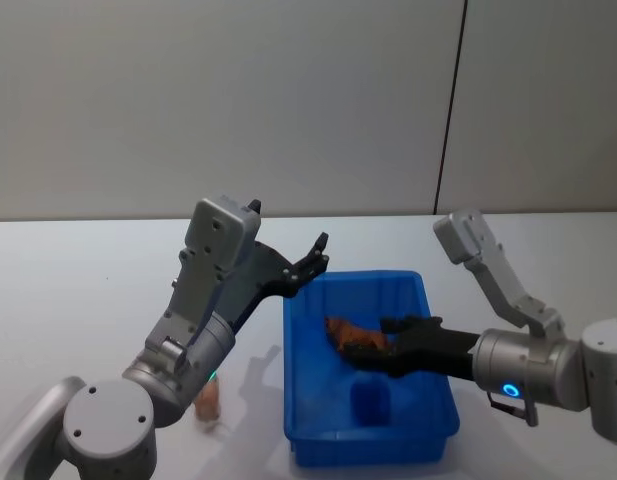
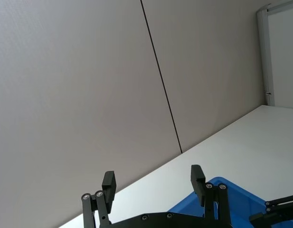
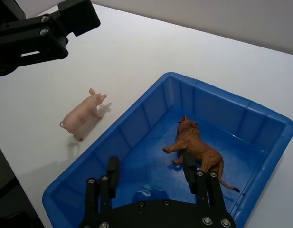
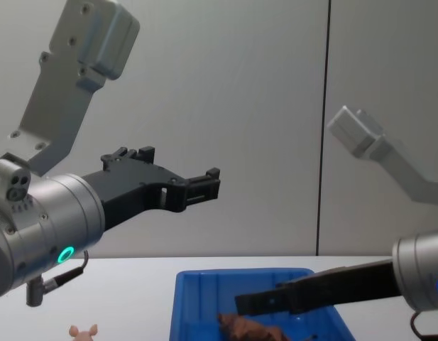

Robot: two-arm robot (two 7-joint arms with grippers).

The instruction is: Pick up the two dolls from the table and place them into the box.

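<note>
Brown lion doll (image 3: 198, 147) lay inside the blue box (image 1: 368, 447); the pink pig doll (image 3: 84, 114) stood on the white table (image 1: 88, 270) just beside it. The right gripper (image 3: 151, 164) hung open over the lion; the left gripper (image 2: 153, 175), also open, was raised above the table.

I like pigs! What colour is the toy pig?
Pale pink; the pig shows best in the right wrist view.
</note>
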